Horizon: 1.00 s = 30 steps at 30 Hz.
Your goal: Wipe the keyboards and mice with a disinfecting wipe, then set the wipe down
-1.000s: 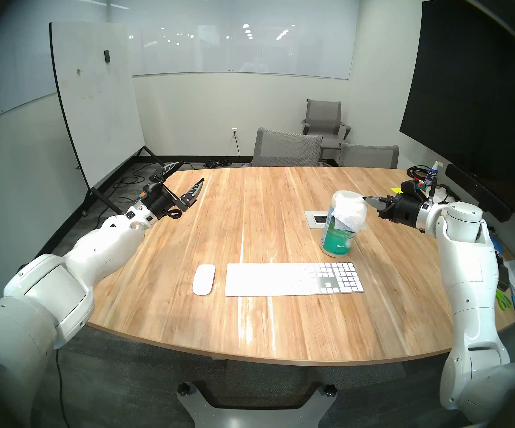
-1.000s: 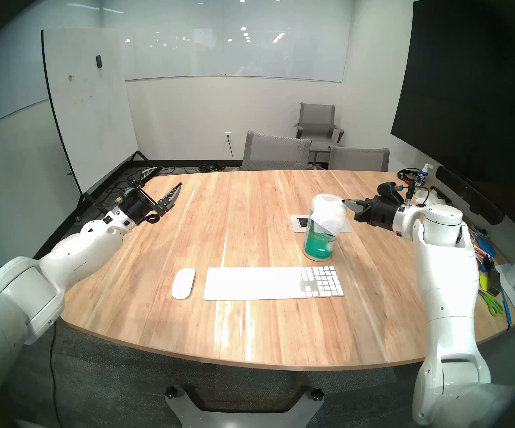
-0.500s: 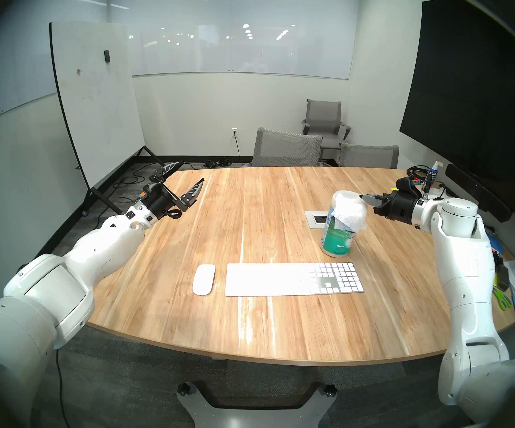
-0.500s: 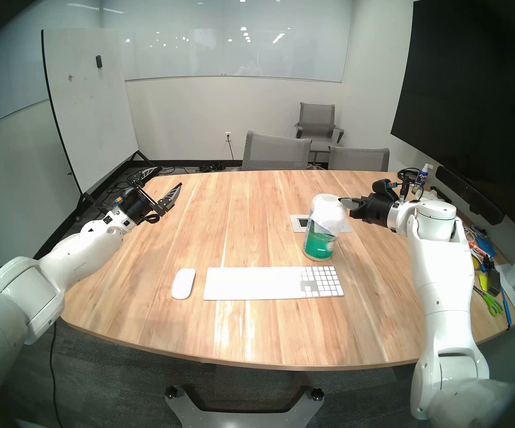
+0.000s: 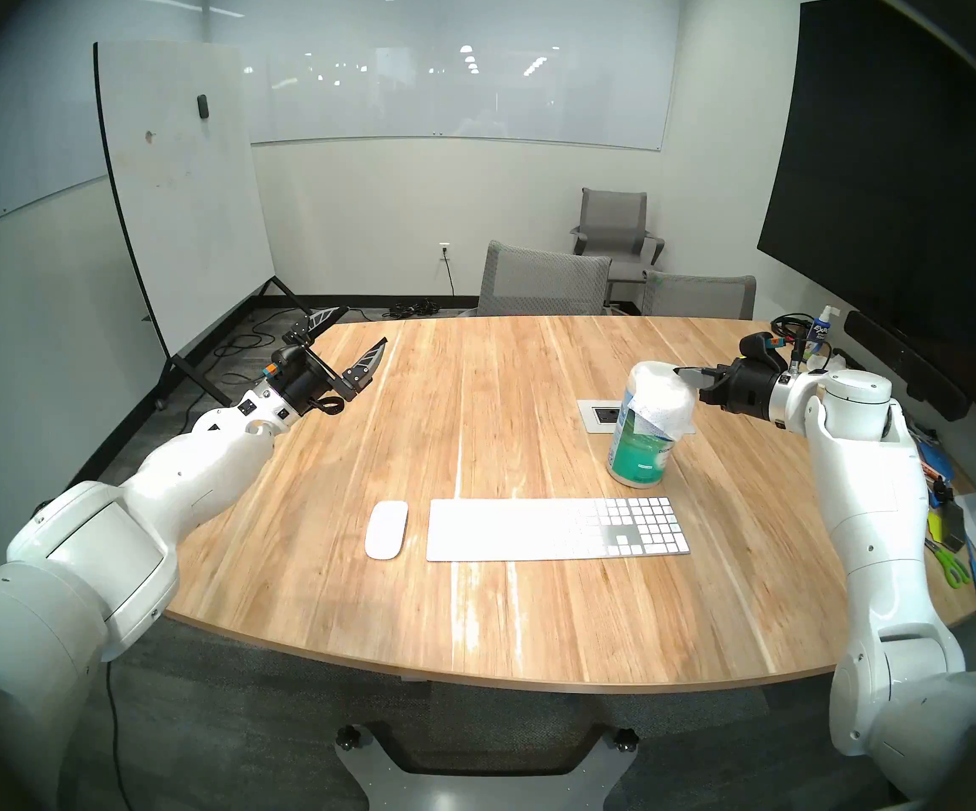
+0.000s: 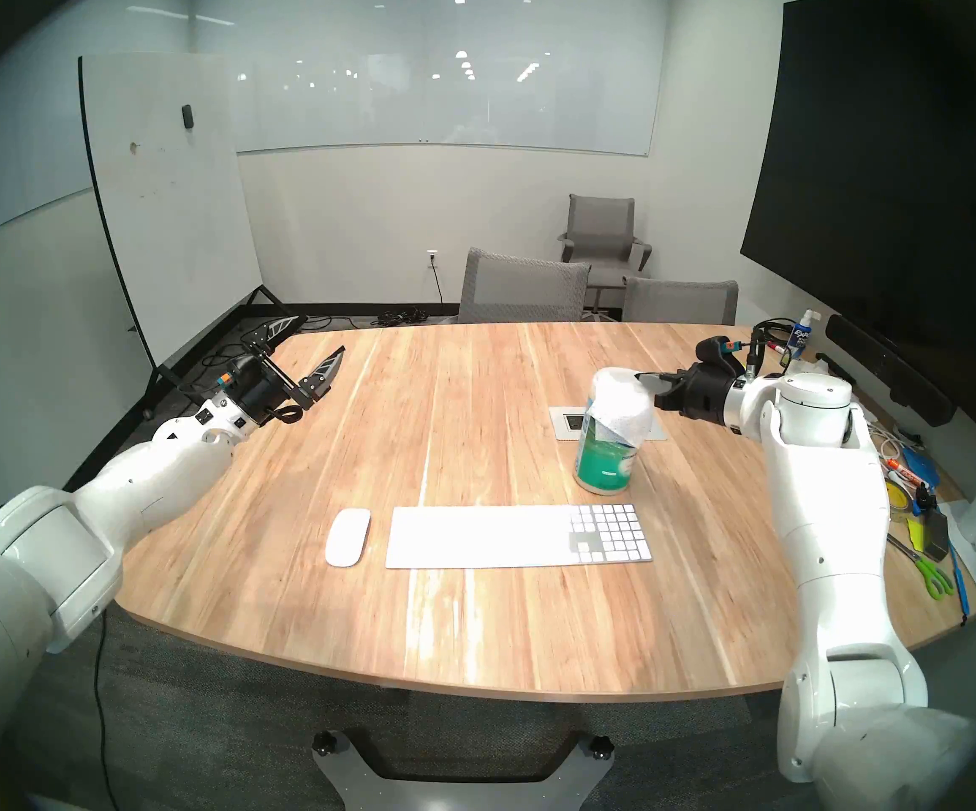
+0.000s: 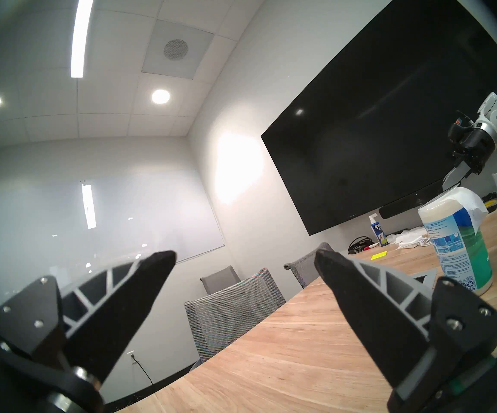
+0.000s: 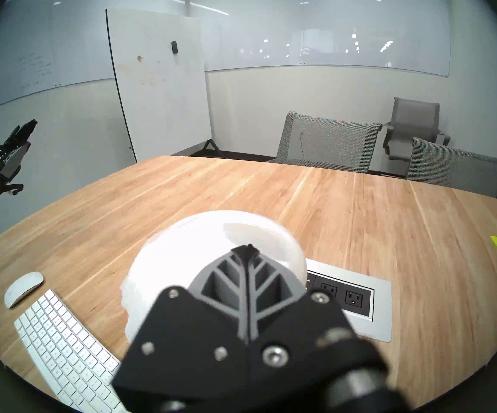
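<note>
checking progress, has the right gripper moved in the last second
Yes: the right gripper has crept left, over the wipes canister top.

Even, bright ceiling light fills the room; a long white strip lamp (image 7: 81, 31) glows at eleven o'clock in the left wrist view. Glare washes out the slim white keyboard (image 5: 555, 529) and streaks the pale wooden table (image 5: 474, 605). Fisheye bending and a dark rim ring every view. The shut right pincer (image 8: 248, 250) looms blurred.
</note>
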### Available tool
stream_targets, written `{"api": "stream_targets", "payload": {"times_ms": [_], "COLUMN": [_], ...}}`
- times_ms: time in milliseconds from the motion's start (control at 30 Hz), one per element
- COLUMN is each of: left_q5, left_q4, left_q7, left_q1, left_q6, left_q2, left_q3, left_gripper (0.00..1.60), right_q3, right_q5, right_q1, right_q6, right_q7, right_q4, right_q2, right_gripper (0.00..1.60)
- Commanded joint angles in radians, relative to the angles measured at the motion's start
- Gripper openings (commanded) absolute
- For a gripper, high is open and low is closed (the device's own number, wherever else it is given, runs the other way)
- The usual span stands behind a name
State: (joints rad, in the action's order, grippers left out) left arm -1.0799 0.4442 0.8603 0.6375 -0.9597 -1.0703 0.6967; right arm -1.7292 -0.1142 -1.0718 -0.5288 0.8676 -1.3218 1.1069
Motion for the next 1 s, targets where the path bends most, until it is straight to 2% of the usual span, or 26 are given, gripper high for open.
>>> {"api": "stream_targets", "payload": {"times_ms": [0, 100, 333, 967], "left_q5": [-0.002, -0.002, -0.002, -0.002], "left_q4": [0.007, 0.007, 0.007, 0.007], "left_q7": [-0.001, -0.001, -0.001, -0.001], "left_q1": [-0.023, -0.023, -0.023, -0.023], "left_q6": [0.001, 0.001, 0.001, 0.001], "left_q2": [0.001, 0.001, 0.001, 0.001], "left_q3": [0.006, 0.006, 0.006, 0.006], "left_gripper": [1.6, 1.6, 1.6, 1.6], "right_q3": [0.005, 0.006, 0.017, 0.052], "right_q5": [0.004, 0.007, 0.017, 0.055], "right_q1": [0.032, 0.016, 0.015, 0.02], "right_q6": [0.008, -0.01, -0.011, 0.029], "right_q7": [0.007, 0.005, 0.003, 0.009], "right_q4": [-0.019, -0.059, -0.06, 0.004], "right_q2": [-0.015, -0.019, -0.021, -0.033], "right_gripper": [0.0, 0.0, 0.0, 0.0]}}
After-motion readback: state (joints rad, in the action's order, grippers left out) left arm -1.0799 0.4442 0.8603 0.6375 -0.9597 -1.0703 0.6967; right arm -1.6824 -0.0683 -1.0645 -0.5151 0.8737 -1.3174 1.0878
